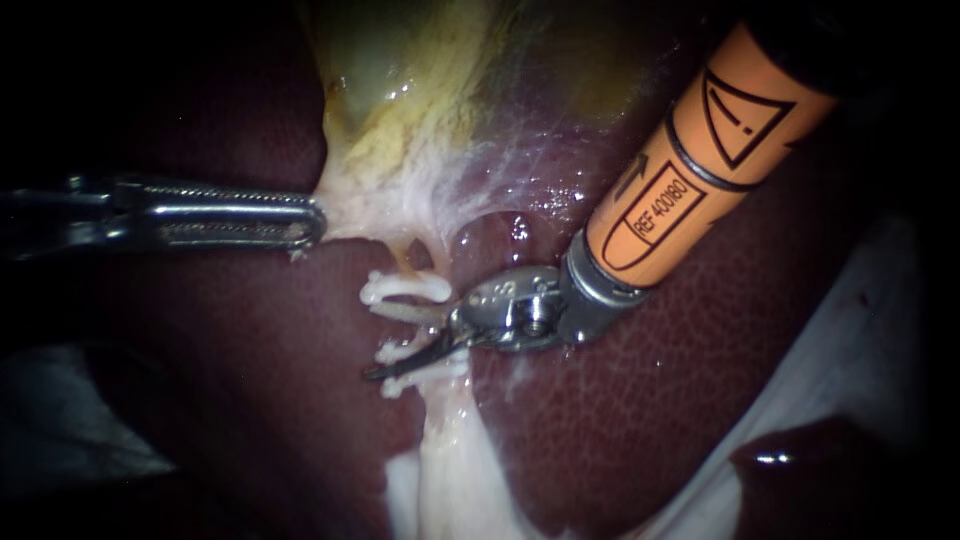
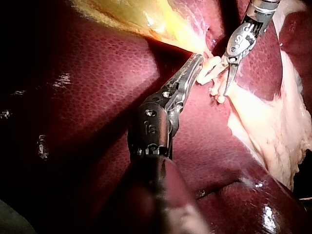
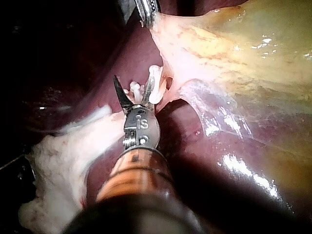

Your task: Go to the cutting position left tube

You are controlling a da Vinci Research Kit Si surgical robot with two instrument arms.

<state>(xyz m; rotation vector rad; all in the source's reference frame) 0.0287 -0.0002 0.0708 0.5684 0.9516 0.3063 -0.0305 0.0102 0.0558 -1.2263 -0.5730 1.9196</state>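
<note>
Endoscope view: left instrument [image 1: 305, 222], hand clamped on the gallbladder [image 1: 400, 110] edge, holding it taut. Right instrument [image 1: 400, 342], hand open, blades either side of the left tube [image 1: 408, 262], between its clips [image 1: 405, 288]. Judgement: positioning nearly complete. Next move calls for confirming the blades span the tube, clear of the clips.

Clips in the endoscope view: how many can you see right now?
3. First clip sits nearest the gallbladder. Second clip and third clip lie close together farther from it, beside my right instrument's open jaws. Others may be hidden beneath them.
</note>
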